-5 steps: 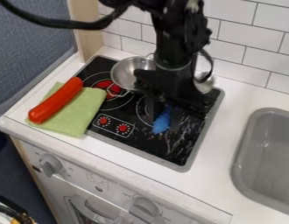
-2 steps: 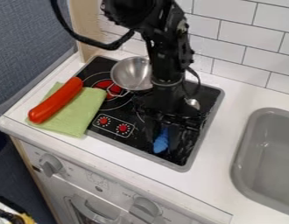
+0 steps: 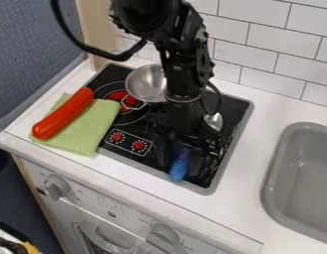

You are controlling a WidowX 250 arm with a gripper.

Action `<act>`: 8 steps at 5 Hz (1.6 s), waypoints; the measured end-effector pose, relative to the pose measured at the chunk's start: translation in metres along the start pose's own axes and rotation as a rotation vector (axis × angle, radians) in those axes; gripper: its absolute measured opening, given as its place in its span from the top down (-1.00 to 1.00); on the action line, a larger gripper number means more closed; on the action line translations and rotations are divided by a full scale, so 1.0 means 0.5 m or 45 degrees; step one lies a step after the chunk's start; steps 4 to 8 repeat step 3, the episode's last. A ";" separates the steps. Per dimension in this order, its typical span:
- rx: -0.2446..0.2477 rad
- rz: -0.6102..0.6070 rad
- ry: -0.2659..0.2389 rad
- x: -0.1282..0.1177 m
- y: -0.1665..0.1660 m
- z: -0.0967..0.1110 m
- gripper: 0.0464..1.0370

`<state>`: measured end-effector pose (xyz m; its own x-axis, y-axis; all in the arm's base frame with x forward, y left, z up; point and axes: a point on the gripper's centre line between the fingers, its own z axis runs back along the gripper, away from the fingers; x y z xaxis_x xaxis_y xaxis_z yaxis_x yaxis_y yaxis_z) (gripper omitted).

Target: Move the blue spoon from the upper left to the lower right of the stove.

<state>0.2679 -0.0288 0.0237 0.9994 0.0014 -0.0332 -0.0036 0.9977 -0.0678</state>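
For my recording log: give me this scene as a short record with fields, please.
held: blue-handled spoon, in the gripper
spoon pose: blue handle toward the stove's front edge, metal bowl end farther back and right
spoon touching stove: cannot tell
stove: black top, red-marked burner
metal pan: on the stove, toward the back
red sausage: lying on the green cloth
right side: gray sink

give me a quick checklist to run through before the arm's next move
- Blue spoon handle in the lower right part of the stove: ok
- Spoon resting on the stove: cannot tell
- Tool well clear of the spoon handle: not ok, it is right down at it
- Red sausage on the green cloth, away from the tool: ok
- Metal pan apart from the blue handle: ok
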 end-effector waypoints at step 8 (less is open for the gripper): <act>-0.112 -0.213 -0.330 -0.015 0.041 0.132 -0.92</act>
